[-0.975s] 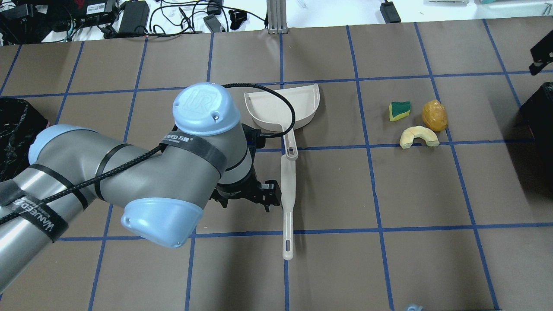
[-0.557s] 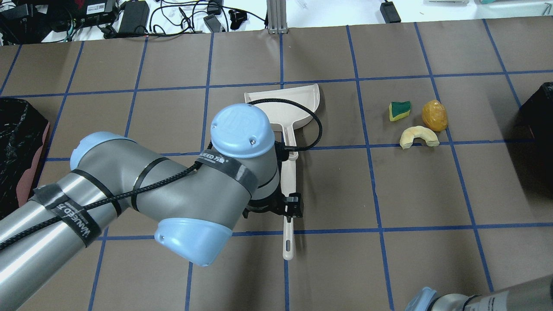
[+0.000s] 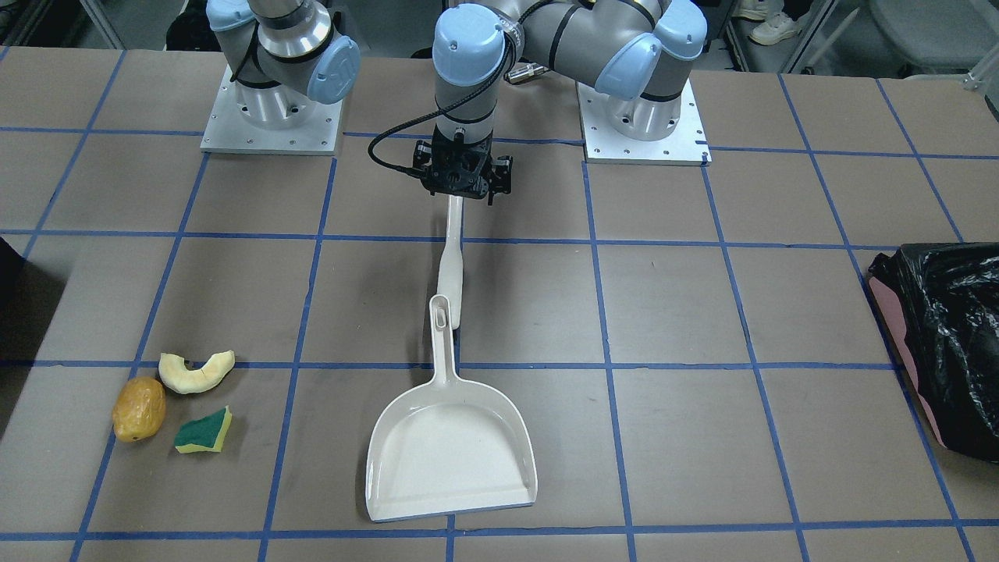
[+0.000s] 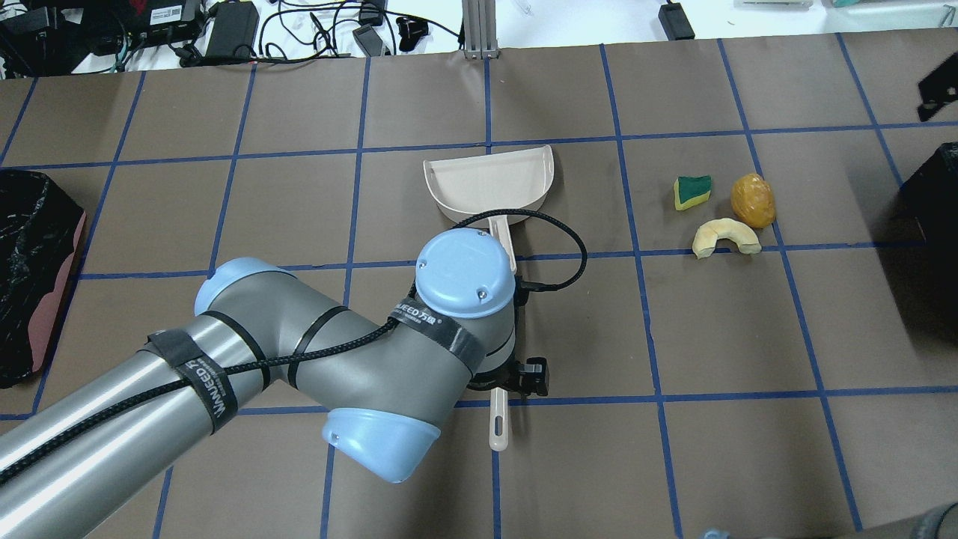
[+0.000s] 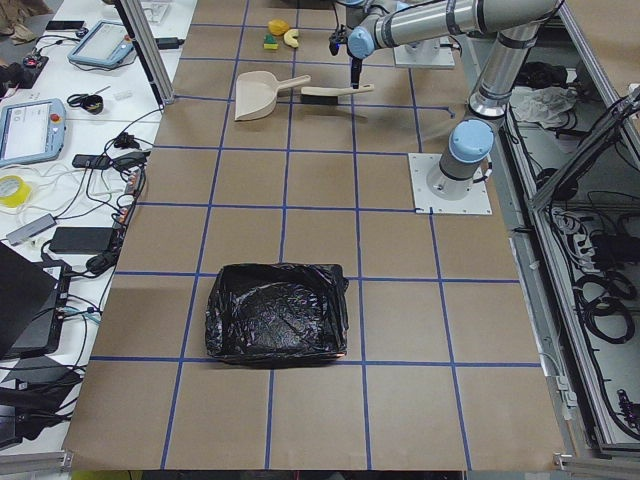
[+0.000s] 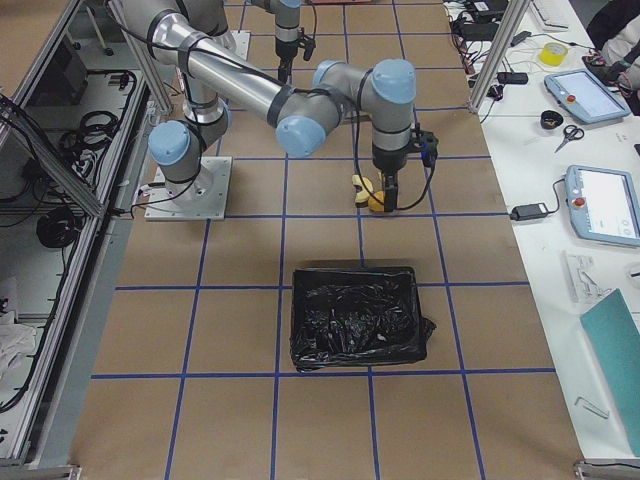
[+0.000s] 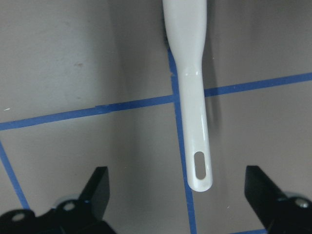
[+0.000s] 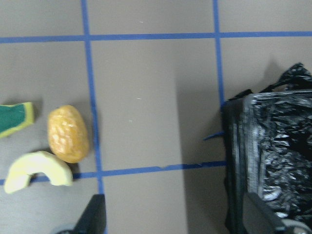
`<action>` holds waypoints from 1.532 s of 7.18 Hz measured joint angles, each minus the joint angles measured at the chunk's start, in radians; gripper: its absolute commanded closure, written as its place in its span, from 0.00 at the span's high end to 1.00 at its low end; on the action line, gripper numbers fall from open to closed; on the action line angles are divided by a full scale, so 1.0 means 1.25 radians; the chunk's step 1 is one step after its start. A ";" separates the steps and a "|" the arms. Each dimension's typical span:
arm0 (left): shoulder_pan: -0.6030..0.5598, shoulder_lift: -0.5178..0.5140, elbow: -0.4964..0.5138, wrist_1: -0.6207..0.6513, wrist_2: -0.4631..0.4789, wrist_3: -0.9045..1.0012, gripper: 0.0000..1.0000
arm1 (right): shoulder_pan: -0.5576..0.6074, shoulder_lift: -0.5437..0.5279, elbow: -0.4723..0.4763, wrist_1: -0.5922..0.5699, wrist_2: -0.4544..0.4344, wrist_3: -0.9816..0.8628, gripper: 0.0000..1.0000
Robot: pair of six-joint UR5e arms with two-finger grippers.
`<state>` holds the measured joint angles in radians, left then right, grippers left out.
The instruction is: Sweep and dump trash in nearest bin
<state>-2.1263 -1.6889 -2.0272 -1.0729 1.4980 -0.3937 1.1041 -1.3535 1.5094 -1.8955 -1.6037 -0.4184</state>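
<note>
Firstly, from the front-facing view, the left gripper [image 3: 462, 181] is seen poised over the end of the long white plastic brush handle [image 3: 450, 261], with the cream plastic dustpan [image 3: 453, 460] lying beyond the fingers. The trash, made up of a lumpy yellow-brown potato-like lump [image 3: 139, 409], a pale yellow crescent slice [image 3: 197, 371] and a green-and-yellow sponge piece [image 3: 204, 430], lies well apart from those fingers.

From the left wrist view, the fingers [image 7: 97, 192] are shown spread, one at each side of the handle's slotted tip, touching nothing.

From the right wrist view, the right gripper [image 8: 174, 204] is likewise shown spread and empty. The three pieces are ahead of one finger and the black-bagged bin [image 8: 273, 161] ahead of the other.

The pieces are judged light. The lump may roll and the sponge is soft, so pushing is favoured over pinching. The stiff, smooth handle is best clamped above its slot.
</note>
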 measured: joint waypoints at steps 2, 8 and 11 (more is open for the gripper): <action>-0.003 -0.018 -0.005 0.012 0.001 0.001 0.94 | 0.152 0.029 -0.005 -0.004 0.044 0.153 1.00; -0.026 -0.051 -0.040 0.040 -0.021 -0.003 0.00 | 0.453 0.148 0.000 -0.069 0.099 0.328 1.00; -0.024 -0.048 -0.034 0.038 -0.019 -0.005 0.00 | 0.532 0.169 0.008 -0.067 0.096 0.358 1.00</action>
<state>-2.1560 -1.7484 -2.0691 -1.0260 1.4746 -0.3995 1.7688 -1.1418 1.5190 -1.9788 -1.4833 0.0294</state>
